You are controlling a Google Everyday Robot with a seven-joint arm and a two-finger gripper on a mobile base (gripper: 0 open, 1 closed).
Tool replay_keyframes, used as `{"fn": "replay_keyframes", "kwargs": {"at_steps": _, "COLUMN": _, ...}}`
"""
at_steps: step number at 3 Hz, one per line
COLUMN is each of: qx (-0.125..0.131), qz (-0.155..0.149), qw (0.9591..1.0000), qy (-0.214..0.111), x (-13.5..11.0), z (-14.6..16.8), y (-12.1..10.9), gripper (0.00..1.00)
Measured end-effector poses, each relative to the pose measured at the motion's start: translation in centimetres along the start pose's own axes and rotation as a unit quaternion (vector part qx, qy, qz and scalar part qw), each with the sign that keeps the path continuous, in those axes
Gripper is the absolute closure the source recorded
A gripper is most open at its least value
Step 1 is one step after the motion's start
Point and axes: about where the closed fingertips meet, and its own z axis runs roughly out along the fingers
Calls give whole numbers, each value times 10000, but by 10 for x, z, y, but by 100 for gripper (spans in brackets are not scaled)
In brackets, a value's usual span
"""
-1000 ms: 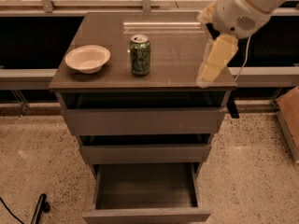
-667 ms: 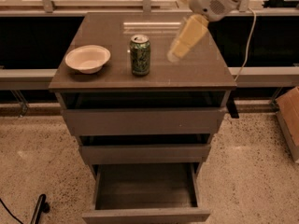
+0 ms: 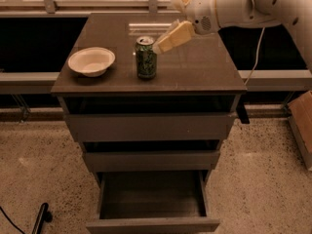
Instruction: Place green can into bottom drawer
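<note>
Nearest the camera, far below the claw, the bottom drawer (image 3: 152, 224) stands pulled out, and its shallow tray looks dark and bare inside. Above it, and still well under the claw, are the middle drawer (image 3: 151, 160) and the top drawer (image 3: 148, 126), each wider than the one below and each with a dark gap over its flat front. To the lower left of the cabinet, far from the claw, a black object (image 3: 41, 217) lies on the speckled floor (image 3: 263, 179).

The brown counter (image 3: 195, 69) tops the cabinet directly beneath the claw. The green can (image 3: 146, 58) stands upright on it, just below and to the picture's left of the claw tip, with its silver top showing. Further left, well apart from the claw and near the can, sits a cream bowl (image 3: 91, 61).

The claw (image 3: 160, 46) hangs tilted over the counter and slopes down toward the can's upper right edge. It grips nothing. Whether it touches the can cannot be told, but it is fully open. Behind it the white arm (image 3: 243, 4) reaches back and off to the upper right.
</note>
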Motion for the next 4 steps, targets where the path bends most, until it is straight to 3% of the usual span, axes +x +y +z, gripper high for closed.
{"fn": "replay_keyframes", "kwargs": {"at_steps": 1, "qx": 35, "qz": 145, "qw": 9988, "qy": -469, "x": 9, "z": 22, "y": -6, "gripper": 0}}
{"fn": "replay_keyframes", "kwargs": {"at_steps": 3, "qx": 73, "qz": 437, "qw": 9960, "qy": -770, "x": 29, "z": 55, "y": -6, "gripper": 0}}
{"fn": "replay_keyframes", "kwargs": {"at_steps": 4, "qx": -36, "qz": 695, "qw": 9938, "qy": -862, "x": 42, "z": 71, "y": -1, "gripper": 0}}
